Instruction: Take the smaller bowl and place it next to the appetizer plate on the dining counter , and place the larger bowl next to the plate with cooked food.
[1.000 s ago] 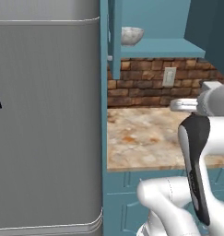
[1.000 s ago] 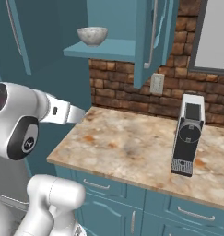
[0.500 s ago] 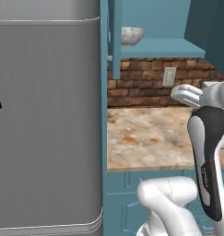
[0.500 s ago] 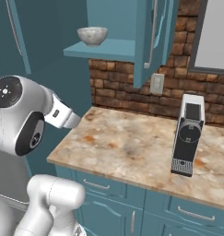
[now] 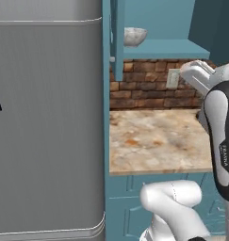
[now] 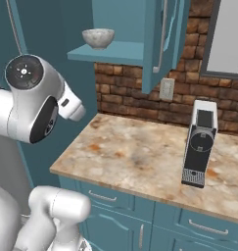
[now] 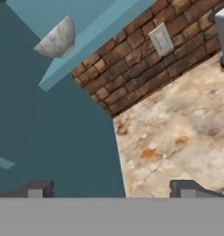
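From the left base view, the smaller bowl (image 5: 134,36) sits upright on a teal shelf (image 5: 167,48), high above the marbled bench (image 5: 156,141). That shelf is the anchor here: below it runs a brick wall (image 5: 144,89) carrying a pale wall outlet (image 5: 173,78), and the bench lies beneath that. A big grey refrigerator (image 5: 47,127) stands to the left of the shelf, and the white arm (image 5: 220,141) rises at the right, well below the bowl.

Over to the right base view: the smaller bowl (image 6: 98,37) rests near the left end of the shelf (image 6: 110,51), alone and touching nothing else. Right of the shelf hangs a teal cabinet door (image 6: 162,39), with the outlet (image 6: 166,88) just below it on the brick. Far down and right of the shelf, a coffee machine (image 6: 200,143) stands upright on the bench (image 6: 140,157). The arm's big round joint (image 6: 30,100) sits left of and lower than the shelf.

Hand view now, rolled hard: the bowl (image 7: 57,38) appears tilted at upper left, seated on the shelf's (image 7: 90,39) slanted edge. The end effector (image 7: 112,190) has its fingertips (image 7: 37,189) spread wide apart with nothing between them, well away from the bowl, over the bench (image 7: 178,133) edge.
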Controlling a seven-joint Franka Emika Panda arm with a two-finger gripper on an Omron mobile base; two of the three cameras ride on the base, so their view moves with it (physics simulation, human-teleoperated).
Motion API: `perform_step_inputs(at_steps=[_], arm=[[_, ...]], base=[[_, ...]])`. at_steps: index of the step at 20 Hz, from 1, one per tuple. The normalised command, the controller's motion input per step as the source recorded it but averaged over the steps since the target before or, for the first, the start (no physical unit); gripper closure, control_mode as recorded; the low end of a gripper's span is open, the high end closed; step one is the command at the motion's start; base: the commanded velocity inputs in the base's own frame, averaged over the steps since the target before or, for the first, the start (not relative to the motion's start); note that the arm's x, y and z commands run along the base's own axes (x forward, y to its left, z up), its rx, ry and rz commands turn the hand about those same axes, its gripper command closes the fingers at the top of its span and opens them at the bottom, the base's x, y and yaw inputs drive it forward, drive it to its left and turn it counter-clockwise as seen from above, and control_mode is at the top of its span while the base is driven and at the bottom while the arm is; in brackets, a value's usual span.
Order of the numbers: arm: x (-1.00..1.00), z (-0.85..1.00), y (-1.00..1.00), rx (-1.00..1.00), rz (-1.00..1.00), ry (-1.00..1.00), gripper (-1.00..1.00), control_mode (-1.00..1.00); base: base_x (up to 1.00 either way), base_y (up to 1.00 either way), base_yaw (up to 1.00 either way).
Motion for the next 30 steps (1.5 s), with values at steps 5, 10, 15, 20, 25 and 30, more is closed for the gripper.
perform_step_inputs(at_steps=[5,10,15,20,25,30], arm=[[0.74,0.4,0.0,0.08,0.0,0.0,-1.0,-1.0],[0.83,0.22,0.01,0.03,0.0,0.0,-1.0,-1.0],[0.6,0.24,0.01,0.0,0.0,0.0,-1.0,-1.0],[0.59,0.32,0.02,0.0,0.02,0.0,-1.0,-1.0],[0.77,0.33,0.07,0.0,0.01,0.0,-1.0,-1.0],[0.79,0.21,0.04,0.0,0.0,0.0,-1.0,-1.0]], base=[[0.0,0.0,0.0],[0.0,0.0,0.0],[0.0,0.0,0.0],[0.0,0.0,0.0],[0.0,0.0,0.0],[0.0,0.0,0.0]])
